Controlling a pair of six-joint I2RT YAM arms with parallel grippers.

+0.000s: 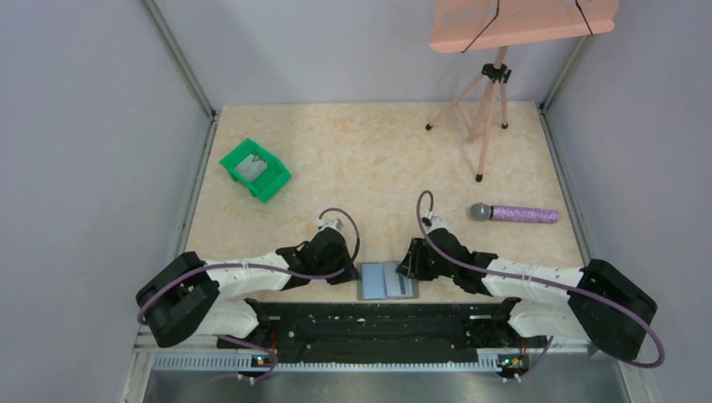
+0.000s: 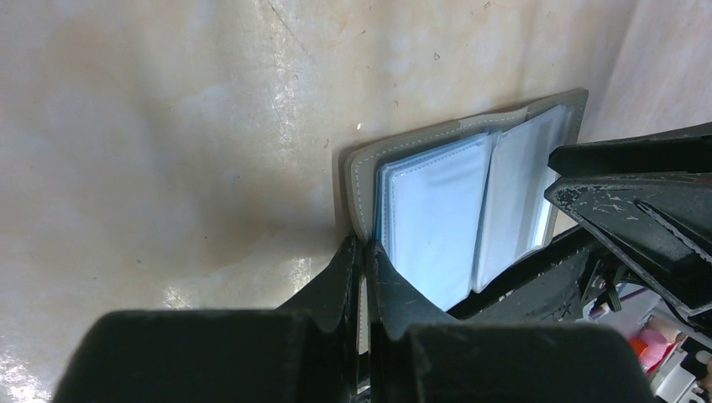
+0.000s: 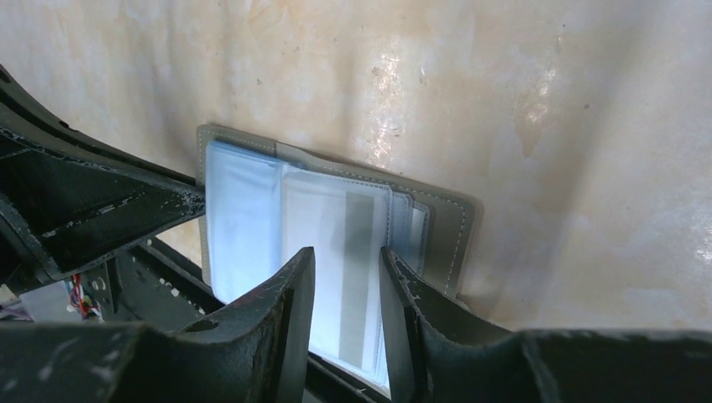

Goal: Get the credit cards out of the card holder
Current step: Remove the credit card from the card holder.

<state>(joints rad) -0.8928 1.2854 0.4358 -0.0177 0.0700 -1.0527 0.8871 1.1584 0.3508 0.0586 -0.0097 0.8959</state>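
The grey card holder [image 1: 386, 280] lies open near the table's front edge, between both grippers. Pale blue clear sleeves [image 2: 437, 218] fill its inside. My left gripper [image 2: 365, 248] is shut on the stitched edge of the left grey cover [image 2: 359, 180]; from above this left gripper [image 1: 356, 273] sits at the holder's left side. My right gripper [image 3: 347, 256] stands open over the right half, its fingers straddling a white card with a dark stripe [image 3: 358, 222] in a sleeve. In the top view the right gripper [image 1: 409, 267] is at the holder's right edge [image 3: 453, 227].
A green plastic bin [image 1: 254, 169] sits at the back left. A purple glitter microphone [image 1: 514, 213] lies to the right. A pink tripod [image 1: 487, 109] with a pink board [image 1: 520, 21] stands at the back right. The black base rail [image 1: 386, 321] runs just in front of the holder.
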